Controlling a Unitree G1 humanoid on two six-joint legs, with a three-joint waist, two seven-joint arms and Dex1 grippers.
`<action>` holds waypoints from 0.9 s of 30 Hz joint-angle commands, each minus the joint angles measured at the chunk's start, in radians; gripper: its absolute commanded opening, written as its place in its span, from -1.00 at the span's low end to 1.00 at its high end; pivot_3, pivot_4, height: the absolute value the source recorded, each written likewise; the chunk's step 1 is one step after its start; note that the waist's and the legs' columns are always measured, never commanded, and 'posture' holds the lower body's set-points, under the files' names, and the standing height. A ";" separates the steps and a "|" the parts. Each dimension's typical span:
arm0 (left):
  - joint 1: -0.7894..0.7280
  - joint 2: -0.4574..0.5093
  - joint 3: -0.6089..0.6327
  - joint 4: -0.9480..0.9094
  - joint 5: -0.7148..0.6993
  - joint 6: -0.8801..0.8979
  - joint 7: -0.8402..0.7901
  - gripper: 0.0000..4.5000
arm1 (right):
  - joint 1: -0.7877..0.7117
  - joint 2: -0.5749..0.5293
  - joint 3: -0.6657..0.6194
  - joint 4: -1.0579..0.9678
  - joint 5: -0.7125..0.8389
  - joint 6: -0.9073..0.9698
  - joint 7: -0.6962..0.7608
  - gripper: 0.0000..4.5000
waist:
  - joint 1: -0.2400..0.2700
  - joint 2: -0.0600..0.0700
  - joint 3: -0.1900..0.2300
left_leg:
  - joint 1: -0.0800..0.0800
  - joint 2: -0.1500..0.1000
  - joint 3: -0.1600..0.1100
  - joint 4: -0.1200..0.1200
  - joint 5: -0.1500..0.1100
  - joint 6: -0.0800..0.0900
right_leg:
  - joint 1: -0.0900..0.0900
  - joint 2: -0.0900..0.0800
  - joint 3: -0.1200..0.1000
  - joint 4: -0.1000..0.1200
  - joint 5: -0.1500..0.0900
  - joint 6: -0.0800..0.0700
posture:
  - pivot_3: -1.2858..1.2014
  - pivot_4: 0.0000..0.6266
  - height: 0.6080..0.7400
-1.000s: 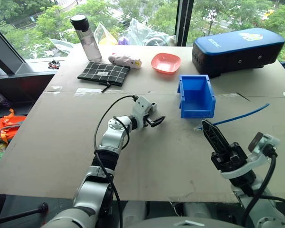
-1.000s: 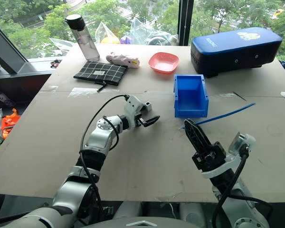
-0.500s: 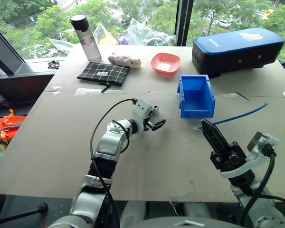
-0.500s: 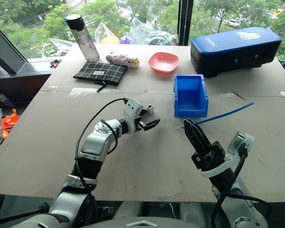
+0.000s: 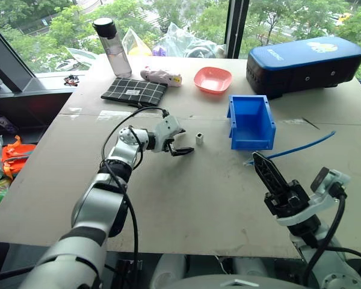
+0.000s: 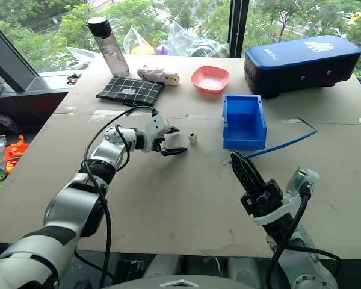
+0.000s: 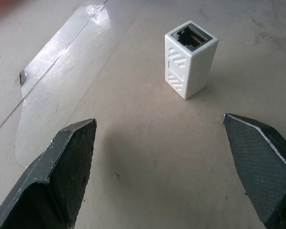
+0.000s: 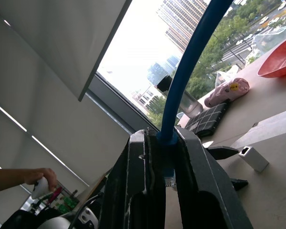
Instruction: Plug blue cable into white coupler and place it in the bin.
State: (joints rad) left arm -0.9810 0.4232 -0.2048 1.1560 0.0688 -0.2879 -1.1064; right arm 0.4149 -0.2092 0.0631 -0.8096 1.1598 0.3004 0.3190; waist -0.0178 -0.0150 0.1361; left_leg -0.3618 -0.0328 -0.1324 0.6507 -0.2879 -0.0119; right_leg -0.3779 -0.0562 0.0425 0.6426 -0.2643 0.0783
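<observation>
Blue cable pinched in the closed right gripper — white coupler upright before the wide-open left gripper.

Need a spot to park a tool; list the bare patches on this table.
Free: the wide near half of the beige table, between both arms, and the left stretch below the checked black pouch. Crowded: the far edge with the clear bottle, pink bowl, dark-blue case.

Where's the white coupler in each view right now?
Left eye view: white coupler stands on the table, between left gripper and bin.
Right eye view: same spot, left of the bin.
Left wrist view: upright, socket up, ahead of the open fingers.
Right wrist view: lower right, past the blue cable.
Shared landmark in both eye views: the bin.
</observation>
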 commanded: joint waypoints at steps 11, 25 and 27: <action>-0.155 -0.068 -0.025 0.183 0.153 -0.122 -0.010 0.91 | 0.134 0.010 0.040 -0.149 -0.048 -0.050 -0.036 -1.00 | 0.005 -0.001 0.000 | 0.000 0.000 -0.001 0.001 0.000 0.000 | 0.001 0.000 -0.001 0.000 0.000 0.000 | 0.03 -0.52 0.93; -0.193 -0.122 0.057 0.191 0.139 -0.055 -0.050 0.91 | 0.191 -0.008 0.065 -0.192 -0.074 -0.076 -0.063 -1.00 | -0.019 -0.003 0.001 | -0.001 0.001 -0.003 0.001 0.000 0.000 | 0.000 0.002 -0.001 0.001 0.000 0.001 | 0.03 -0.52 0.93; -0.191 -0.114 0.053 0.193 0.151 -0.056 -0.043 0.91 | 0.203 -0.011 0.068 -0.200 -0.077 -0.081 -0.068 -1.00 | -0.019 -0.003 0.001 | -0.001 0.001 -0.003 0.001 0.000 0.000 | 0.000 0.002 -0.001 0.001 0.000 0.001 | 0.03 -0.52 0.93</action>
State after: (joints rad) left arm -1.1666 0.2928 -0.1579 1.3545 0.2135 -0.3400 -1.1596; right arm 0.6070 -0.2133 0.1227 -0.9504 1.0848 0.2369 0.2527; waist -0.0372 -0.0183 0.1374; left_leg -0.3625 -0.0320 -0.1349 0.6513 -0.2879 -0.0118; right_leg -0.3779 -0.0544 0.0414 0.6438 -0.2647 0.0788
